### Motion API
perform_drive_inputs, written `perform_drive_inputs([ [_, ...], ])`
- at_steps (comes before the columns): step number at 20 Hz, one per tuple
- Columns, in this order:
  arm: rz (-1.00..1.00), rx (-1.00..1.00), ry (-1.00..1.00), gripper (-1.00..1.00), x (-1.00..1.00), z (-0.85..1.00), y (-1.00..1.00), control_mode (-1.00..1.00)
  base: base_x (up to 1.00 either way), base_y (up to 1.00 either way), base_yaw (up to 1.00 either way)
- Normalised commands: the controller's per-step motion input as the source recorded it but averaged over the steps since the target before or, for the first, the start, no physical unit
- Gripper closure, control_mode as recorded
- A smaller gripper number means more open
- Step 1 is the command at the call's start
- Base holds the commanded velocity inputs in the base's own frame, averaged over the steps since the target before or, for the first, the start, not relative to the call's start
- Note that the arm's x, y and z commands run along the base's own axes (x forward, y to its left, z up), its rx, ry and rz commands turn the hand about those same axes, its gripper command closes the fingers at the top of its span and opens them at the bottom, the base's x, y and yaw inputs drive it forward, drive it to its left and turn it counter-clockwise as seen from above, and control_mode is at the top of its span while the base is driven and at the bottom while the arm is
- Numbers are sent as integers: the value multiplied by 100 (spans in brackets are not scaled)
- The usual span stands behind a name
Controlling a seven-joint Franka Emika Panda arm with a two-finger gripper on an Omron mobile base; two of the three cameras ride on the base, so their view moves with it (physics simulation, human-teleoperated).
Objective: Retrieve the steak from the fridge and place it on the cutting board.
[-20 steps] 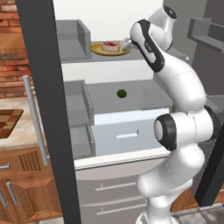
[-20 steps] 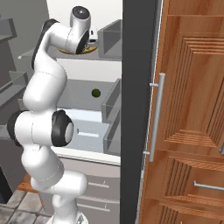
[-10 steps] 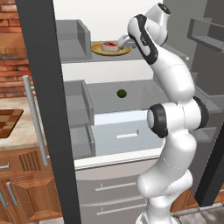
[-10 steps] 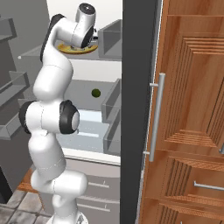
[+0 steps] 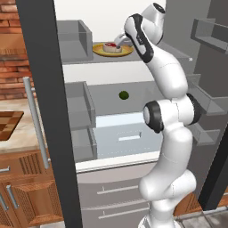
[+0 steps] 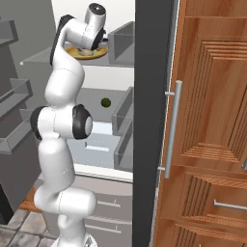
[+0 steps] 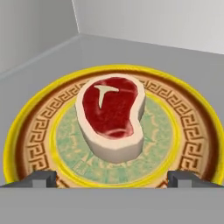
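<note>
The steak [image 7: 112, 114], red with a pale fat rim, lies on a round yellow plate [image 7: 192, 131] on the fridge's top shelf [image 5: 133, 60]. In the left base view the steak [image 5: 111, 46] shows on the plate [image 5: 100, 50], with my gripper [image 5: 119, 41] just to its right. In the hand view my gripper [image 7: 112, 178] is open, its fingertips [image 7: 41, 178] wide apart on the near side of the steak, not touching it. The fridge [image 5: 42, 111] stands open, its dark door edge in front. A corner of the cutting board [image 5: 8, 124] shows on the counter at far left.
A small dark green fruit [image 5: 124, 95] sits on the middle shelf above the white drawer [image 5: 129, 136]. Grey door bins [image 5: 207, 33] hang to the right. Wooden cabinets [image 6: 212, 144] flank the fridge. A grey bin [image 5: 73, 38] stands left of the plate.
The arm has straightened upward and reached further into the top shelf, bringing the gripper closer to the steak. Steak, plate and fruit have not moved.
</note>
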Motion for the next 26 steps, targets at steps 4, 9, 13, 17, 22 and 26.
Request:
perform_drive_inputs([
  [4, 4, 0, 3, -100, 30, -1, 17, -100, 0, 0, 0],
  [9, 5, 0, 5, -100, 24, 0, 1, -100, 0, 0, 0],
  [13, 5, 0, 7, -100, 13, 0, 0, -100, 0, 0, 0],
  [17, 6, 0, 8, -100, 5, -4, 3, -100, 0, 0, 0],
  [22, 4, 0, 2, -100, 15, -11, 6, -100, 0, 0, 0],
  [26, 2, 0, 0, -100, 20, -15, 7, -100, 0, 0, 0],
])
